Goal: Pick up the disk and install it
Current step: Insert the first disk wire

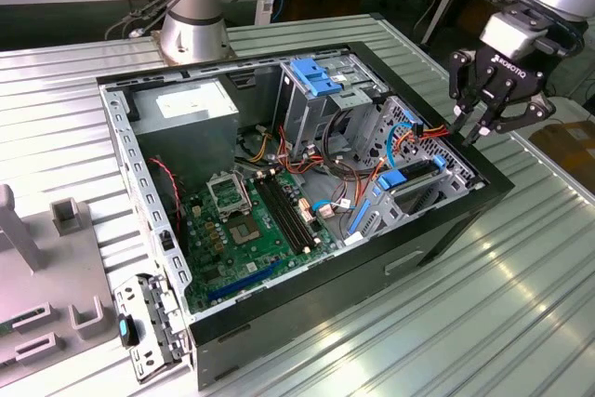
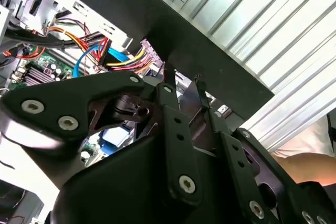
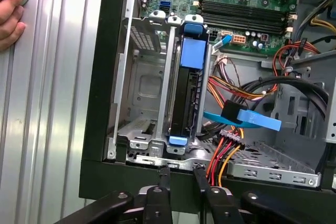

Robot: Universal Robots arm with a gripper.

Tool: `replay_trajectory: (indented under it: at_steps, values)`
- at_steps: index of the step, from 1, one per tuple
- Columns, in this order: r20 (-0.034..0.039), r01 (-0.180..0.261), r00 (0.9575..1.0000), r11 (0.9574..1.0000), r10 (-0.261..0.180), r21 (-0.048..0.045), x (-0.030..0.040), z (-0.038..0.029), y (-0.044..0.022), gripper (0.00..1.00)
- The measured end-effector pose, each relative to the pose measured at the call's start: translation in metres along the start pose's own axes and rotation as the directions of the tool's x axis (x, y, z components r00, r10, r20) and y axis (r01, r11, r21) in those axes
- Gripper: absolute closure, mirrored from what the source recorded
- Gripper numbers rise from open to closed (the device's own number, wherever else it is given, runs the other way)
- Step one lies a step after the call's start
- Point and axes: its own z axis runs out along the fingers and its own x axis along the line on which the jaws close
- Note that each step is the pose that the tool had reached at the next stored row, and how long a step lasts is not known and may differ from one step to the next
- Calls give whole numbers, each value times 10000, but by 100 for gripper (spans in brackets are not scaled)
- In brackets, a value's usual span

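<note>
Pincer [image 3: 181, 170] spread, empty; disk [image 3: 189, 93] upright in cage [image 3: 142, 93] just ahead; I judge square approach best, clear of cables [image 3: 223, 153] alongside

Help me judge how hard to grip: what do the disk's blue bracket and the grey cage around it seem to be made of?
The bright blue bracket on the dark rectangular disk looks like moulded plastic: even colour, soft sheen, rounded edges. The grey drive cage looks like bare sheet metal, probably steel: dull silver, perforated, with folded edges.
</note>
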Motion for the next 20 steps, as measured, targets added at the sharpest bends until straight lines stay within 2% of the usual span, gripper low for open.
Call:
replay_trajectory:
  at_steps: [1,2,3,4,6,7,8,9,10,13,14,16,17,18,19,20]
  values:
    - [1,202,9998,9998,-202,5,0,0,-1,69]
    - [5,586,9983,9983,-586,13,0,1,-2,69]
    - [6,949,9955,9955,-949,21,0,2,-2,69]
    - [8,1388,9903,9903,-1388,32,0,3,-2,69]
    - [9,1722,9851,9851,-1722,40,0,4,-1,69]
    - [10,2125,9772,9771,-2125,49,0,5,-1,69]
    - [109,2403,9706,9706,-2404,94,3,8,1,69]
    - [189,2485,9684,9685,-2487,128,6,6,1,69]
    - [265,2747,9611,9614,-2750,168,7,6,2,69]
    - [296,3321,9426,9430,-3325,198,7,8,2,69]
    - [307,3794,9245,9250,-3799,216,8,9,3,69]
    - [324,4497,8923,8929,-4503,245,8,11,3,69]
    - [331,4843,8739,8745,-4850,261,8,12,3,69]
    - [337,5183,8541,8548,-5190,276,8,13,2,69]
    - [344,5581,8286,8293,-5588,295,8,14,2,69]
    - [347,5888,8070,8077,-5896,309,8,15,2,69]
